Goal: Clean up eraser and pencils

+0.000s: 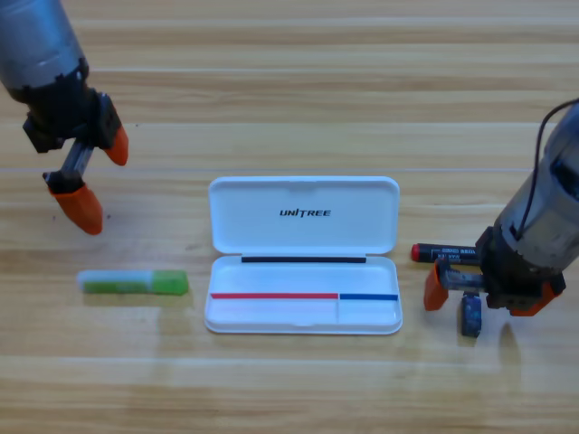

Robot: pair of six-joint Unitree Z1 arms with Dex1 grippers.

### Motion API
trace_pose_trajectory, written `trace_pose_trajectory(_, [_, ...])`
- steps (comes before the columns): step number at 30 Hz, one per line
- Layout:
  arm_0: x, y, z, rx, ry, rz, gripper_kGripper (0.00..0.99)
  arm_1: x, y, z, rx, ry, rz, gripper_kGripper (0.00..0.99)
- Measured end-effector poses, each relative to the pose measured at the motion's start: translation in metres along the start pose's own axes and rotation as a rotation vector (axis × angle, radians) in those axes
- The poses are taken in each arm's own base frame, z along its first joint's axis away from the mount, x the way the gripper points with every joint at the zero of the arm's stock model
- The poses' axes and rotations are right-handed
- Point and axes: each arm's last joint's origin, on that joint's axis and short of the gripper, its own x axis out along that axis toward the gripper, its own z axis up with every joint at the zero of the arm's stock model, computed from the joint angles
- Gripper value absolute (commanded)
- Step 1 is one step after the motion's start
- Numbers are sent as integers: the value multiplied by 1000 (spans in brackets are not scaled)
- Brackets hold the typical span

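**Right gripper is over the eraser, left gripper waits above the green pencil**

I go from the biggest thing to the smallest. The table (pixel 298 72) carries the open white case (pixel 303 255) in the middle, its tray toward me and its lid standing behind.

My right gripper (pixel 484 297) is low at the right of the case, with its jaws spread apart; one orange tip is at the left and the other at the right, and the eraser (pixel 469 318) lies between them, just under the gripper body. The eraser's long axis runs up and down in the view, so the jaws stand across its short sides, which I judge is good for closing.

The red pencil (pixel 443 252) lies crosswise just behind this gripper, its right part hidden under the arm.

My left gripper (pixel 98 179) hangs apart, jaws open and holding nothing. The green pencil (pixel 133 282) lies crosswise below it, left of the case, near but not touched
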Motion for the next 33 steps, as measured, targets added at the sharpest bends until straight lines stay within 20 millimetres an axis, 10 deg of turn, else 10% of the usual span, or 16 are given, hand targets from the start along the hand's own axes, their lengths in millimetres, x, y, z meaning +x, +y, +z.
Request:
trace_pose_trajectory(10, [7,-1,-1,-24,13,-22,990,12,-5,7,62,4,-40,792])
trace_pose_trajectory(21, [14,-1,0,-51,12,-45,990,13,-3,8,61,98,3,25])
trace_pose_trajectory(33, [17,0,1,-65,-3,-60,990,11,2,22,-173,84,-118,0])
